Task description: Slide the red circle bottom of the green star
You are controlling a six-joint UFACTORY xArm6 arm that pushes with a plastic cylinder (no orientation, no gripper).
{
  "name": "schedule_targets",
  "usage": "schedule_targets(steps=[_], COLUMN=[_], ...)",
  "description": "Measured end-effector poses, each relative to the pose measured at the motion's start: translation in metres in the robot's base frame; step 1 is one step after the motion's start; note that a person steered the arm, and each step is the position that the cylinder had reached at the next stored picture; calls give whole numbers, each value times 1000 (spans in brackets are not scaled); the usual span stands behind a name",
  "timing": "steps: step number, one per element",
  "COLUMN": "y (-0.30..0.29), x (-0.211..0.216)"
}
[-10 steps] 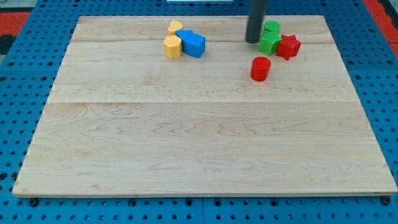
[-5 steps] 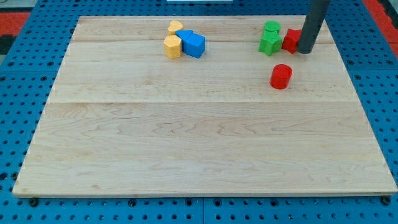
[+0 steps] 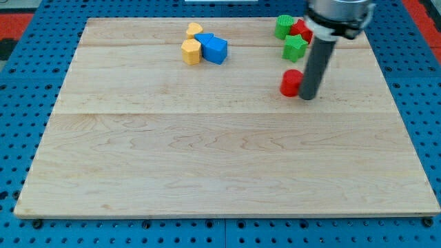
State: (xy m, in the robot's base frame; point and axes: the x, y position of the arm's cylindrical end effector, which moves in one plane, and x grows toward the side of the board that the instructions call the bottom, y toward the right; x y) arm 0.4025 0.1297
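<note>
Near the view's top right of the wooden board (image 3: 207, 158), my tip (image 3: 307, 97) rests on the surface, touching the right side of the red circle (image 3: 290, 82). I have no fingers to open or close here; the arm ends in a plain dark rod, so nothing is gripped, only pressed from the side. The red circle sits just below the green star (image 3: 295, 47), with a small gap between them, a little to the view's left of the star's centre. Above the star, close to the board's top edge, a second green block (image 3: 283, 25) lies next to a red block (image 3: 300, 30) whose shape I cannot make out because the rod's upper body covers part of it. Well apart, toward the view's top middle, is a tight cluster: a yellow block (image 3: 195, 29) at the top, another yellow block (image 3: 191, 51) below it, and two blue blocks (image 3: 215, 49) touching them on the view's right. The board lies on a blue pegboard table (image 3: 27, 69).
</note>
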Motion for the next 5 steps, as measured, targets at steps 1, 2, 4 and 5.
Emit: schedule_targets(steps=[1, 2, 4, 5], y=[-8, -50, -7, -4], x=[-16, -7, -59, -90])
